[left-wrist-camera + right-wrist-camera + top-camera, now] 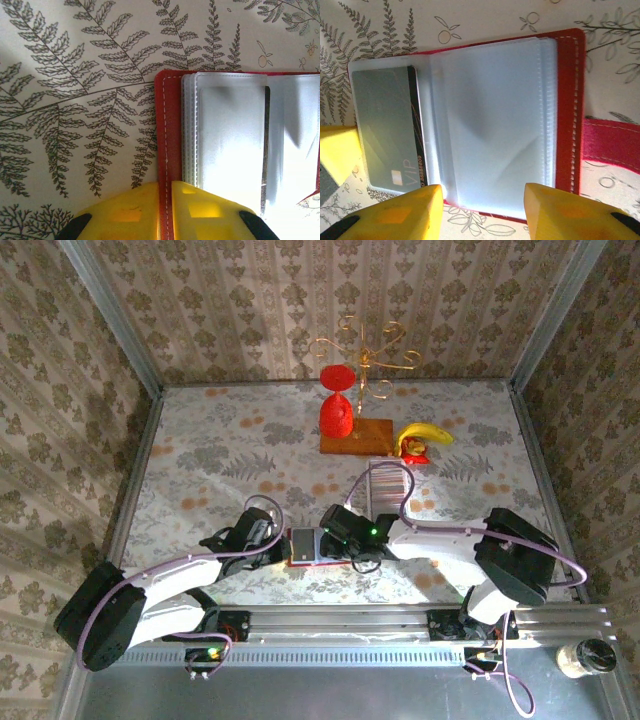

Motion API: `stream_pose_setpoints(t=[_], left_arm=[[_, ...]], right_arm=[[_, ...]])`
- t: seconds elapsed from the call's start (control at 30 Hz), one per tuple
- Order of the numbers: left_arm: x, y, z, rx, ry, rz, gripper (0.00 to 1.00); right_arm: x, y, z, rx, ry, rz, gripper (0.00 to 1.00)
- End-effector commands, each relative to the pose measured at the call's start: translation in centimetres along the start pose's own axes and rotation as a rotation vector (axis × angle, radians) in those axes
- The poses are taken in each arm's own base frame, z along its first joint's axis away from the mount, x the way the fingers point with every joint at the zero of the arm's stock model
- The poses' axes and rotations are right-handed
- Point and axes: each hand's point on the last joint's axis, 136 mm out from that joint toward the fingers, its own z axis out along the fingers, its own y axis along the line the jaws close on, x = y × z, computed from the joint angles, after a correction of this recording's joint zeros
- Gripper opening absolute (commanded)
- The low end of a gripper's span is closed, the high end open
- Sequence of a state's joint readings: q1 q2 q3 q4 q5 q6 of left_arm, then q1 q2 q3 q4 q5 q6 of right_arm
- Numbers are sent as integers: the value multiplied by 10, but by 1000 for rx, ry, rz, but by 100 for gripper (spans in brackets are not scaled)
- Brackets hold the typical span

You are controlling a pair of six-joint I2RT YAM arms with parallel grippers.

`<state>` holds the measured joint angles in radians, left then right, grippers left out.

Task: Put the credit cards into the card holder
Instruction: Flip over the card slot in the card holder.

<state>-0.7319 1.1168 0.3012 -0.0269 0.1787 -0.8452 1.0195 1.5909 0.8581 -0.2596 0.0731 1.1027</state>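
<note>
Left gripper (165, 200) pinches card holder (170, 125); right gripper (483, 200) (parted) hovers above.

I'm seeing the left arm (170, 585) and the right arm (440, 538) wearing smooth white shells, each one carrying a bulky black joint housing (98, 615) toward its base. A thin purple cable (180, 560) is running along each arm and curling into a loop near the wrist. A small green light (373, 532) is glowing on the right wrist's black block. On the wrist cameras, the left gripper (165, 192) and the right gripper (482, 195) are showing me blocky yellow fingers (415, 205) with black backing.
</note>
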Motion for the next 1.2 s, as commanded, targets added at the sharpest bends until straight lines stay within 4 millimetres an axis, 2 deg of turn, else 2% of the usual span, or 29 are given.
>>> stream_pose_setpoints(t=[0.0, 0.1, 0.3, 0.5, 0.7, 1.17], left_arm=[[27, 16, 1, -43, 93, -20, 15], [27, 16, 1, -43, 94, -21, 15], [27, 16, 1, -43, 93, -21, 14], [27, 16, 1, -46, 92, -22, 14], [28, 18, 0, -49, 92, -22, 14], [29, 20, 0, -55, 88, -30, 14]], right_arm=[[3, -1, 8, 25, 12, -11, 47], [7, -9, 13, 57, 25, -10, 47], [12, -9, 21, 61, 44, -8, 47], [11, 18, 31, -55, 53, 31, 48], [5, 40, 30, -136, 30, 54, 48], [-2, 63, 21, -258, -20, 112, 47]])
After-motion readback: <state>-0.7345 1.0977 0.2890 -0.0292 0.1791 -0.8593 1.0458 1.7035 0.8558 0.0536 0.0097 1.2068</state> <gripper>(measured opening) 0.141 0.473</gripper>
